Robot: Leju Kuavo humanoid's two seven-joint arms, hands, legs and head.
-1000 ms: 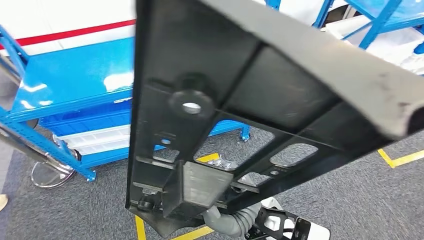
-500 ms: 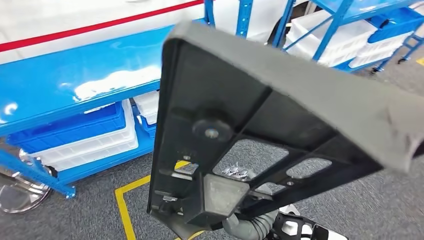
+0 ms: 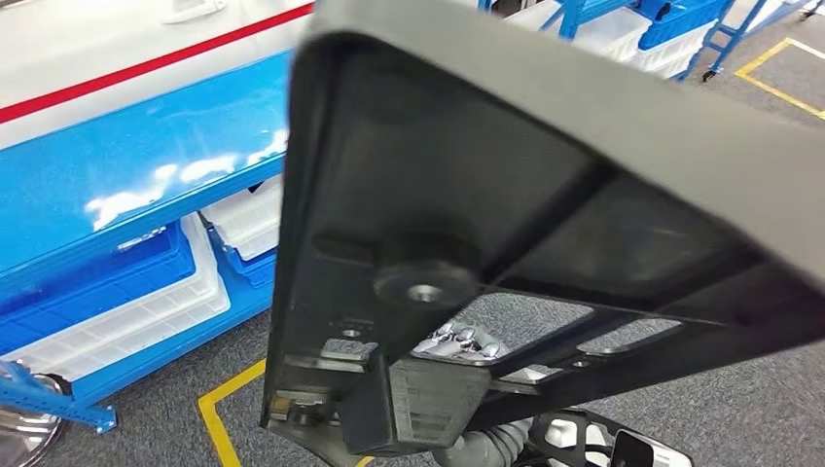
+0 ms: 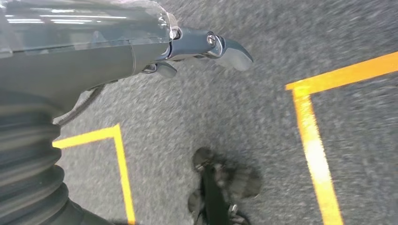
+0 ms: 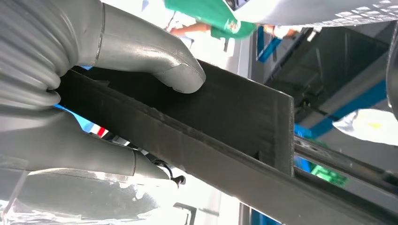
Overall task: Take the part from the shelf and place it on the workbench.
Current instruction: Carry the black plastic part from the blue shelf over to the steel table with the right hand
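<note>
The part [image 3: 545, 185] is a large flat black panel with ribs, cut-outs and a round boss, tilted up close in front of the head camera. My right hand [image 3: 457, 342] grips its lower edge, and the fingers show through a cut-out. In the right wrist view the thumb [image 5: 159, 61] presses on the panel's rim [image 5: 225, 126], with the other fingers underneath. My left hand [image 4: 206, 47] hangs over the grey floor with its fingers stretched out and nothing in it.
A blue shelf unit [image 3: 126, 185] with white and blue bins [image 3: 126, 302] underneath stands at the left. Behind it is a white surface with a red stripe [image 3: 146, 63]. More blue racks [image 3: 671, 24] stand at the far right. Yellow tape lines [image 3: 219, 428] mark the grey carpet.
The whole picture has shifted, so the camera has turned; the blue shelf now lies further left. The panel stays in my right hand and looms larger in the picture.
</note>
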